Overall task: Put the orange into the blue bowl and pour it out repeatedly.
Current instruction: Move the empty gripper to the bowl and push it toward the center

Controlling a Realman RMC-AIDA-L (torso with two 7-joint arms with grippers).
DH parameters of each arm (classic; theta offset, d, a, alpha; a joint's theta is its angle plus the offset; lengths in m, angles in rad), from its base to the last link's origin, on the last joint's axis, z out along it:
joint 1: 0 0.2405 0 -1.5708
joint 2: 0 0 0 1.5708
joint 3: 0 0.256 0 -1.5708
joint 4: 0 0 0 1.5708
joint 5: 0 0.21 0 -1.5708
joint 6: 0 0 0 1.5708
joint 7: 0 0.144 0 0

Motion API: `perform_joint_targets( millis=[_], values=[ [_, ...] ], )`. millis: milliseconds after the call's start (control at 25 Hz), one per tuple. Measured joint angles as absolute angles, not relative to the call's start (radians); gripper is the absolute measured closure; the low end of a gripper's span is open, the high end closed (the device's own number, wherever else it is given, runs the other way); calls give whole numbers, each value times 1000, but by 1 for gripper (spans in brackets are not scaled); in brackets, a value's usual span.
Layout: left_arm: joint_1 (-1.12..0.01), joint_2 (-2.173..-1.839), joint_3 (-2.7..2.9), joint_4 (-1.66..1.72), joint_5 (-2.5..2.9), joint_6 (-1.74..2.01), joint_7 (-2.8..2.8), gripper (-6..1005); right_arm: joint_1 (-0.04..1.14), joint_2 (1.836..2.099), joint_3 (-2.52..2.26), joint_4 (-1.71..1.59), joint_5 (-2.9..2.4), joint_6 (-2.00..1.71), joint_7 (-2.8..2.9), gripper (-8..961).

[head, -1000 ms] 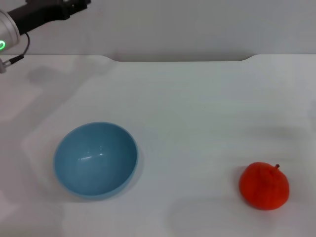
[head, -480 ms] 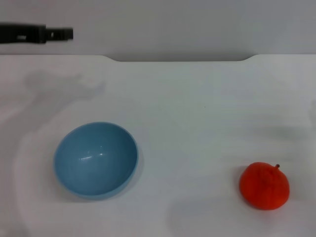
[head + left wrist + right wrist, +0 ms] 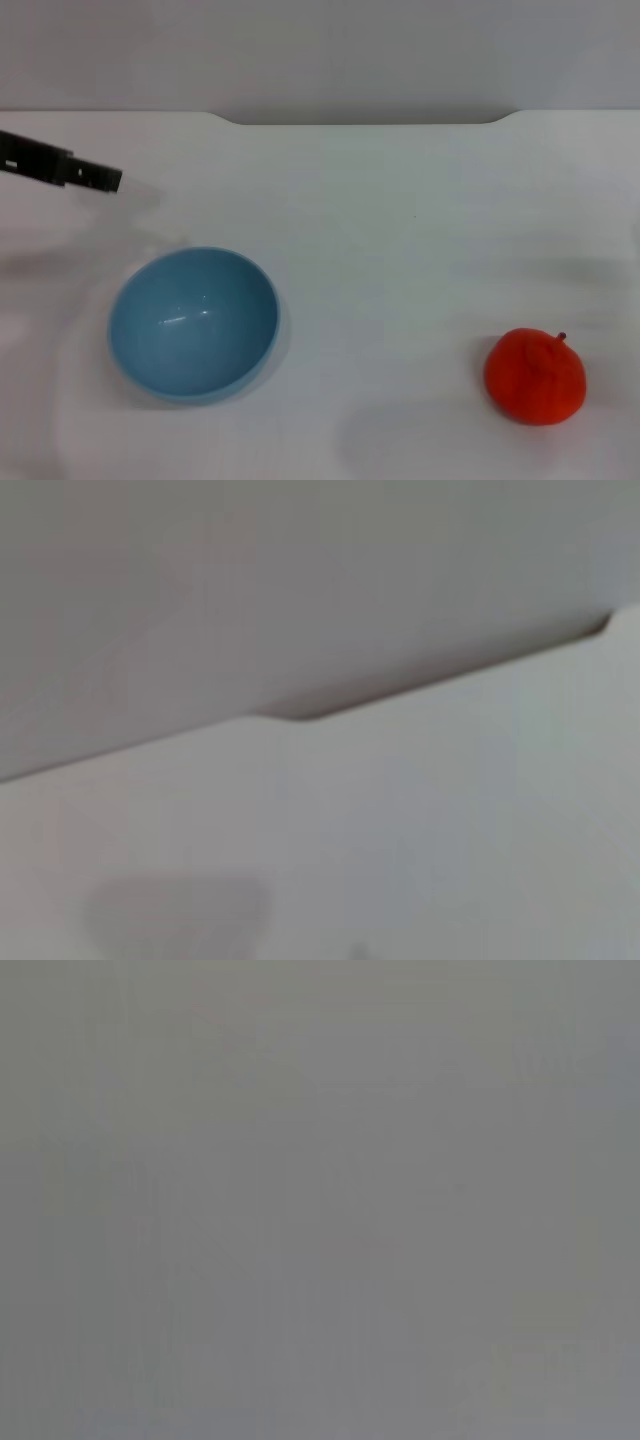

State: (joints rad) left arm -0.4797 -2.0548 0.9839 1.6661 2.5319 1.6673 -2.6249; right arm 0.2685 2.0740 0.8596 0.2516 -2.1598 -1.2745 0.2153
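The light-blue bowl [image 3: 193,323] stands upright and empty on the white table, at the left in the head view. The orange [image 3: 535,375] lies on the table far to the right, near the front, its small dark stem pointing up. My left gripper [image 3: 110,180] comes in from the left edge as a thin dark bar, above and behind the bowl and clear of its rim. The orange and the bowl show in neither wrist view. My right gripper is out of view.
The white table [image 3: 400,230] ends at a back edge with a shallow notch [image 3: 365,120], before a grey wall. The left wrist view shows that edge [image 3: 300,712] and bare tabletop. The right wrist view is plain grey.
My left arm has swung mostly level and only a little down, from the top-left corner of the head view to well above the table just behind the bowl. Bowl and orange have not moved.
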Motion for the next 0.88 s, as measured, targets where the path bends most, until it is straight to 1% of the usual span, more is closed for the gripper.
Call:
perform_joint_targets(
  millis=[160,240,400,880],
  values=[
    [-476,-2054,1010,1684,2548,1681,-2637,200,268,2075,863,251,-2160,-1275,216,342],
    [-478,-2056,1138,1723,2655,1767,-2684,200,267,2075,865,250,-2160,-1274,216,342],
    [-482,-2057,1230,1724,2707,1807,-2747,199,264,2075,867,245,-2160,-1274,216,342],
    [-503,-2062,1325,1605,2707,1741,-2810,200,264,2075,867,240,-2160,-1280,216,342]
  ],
)
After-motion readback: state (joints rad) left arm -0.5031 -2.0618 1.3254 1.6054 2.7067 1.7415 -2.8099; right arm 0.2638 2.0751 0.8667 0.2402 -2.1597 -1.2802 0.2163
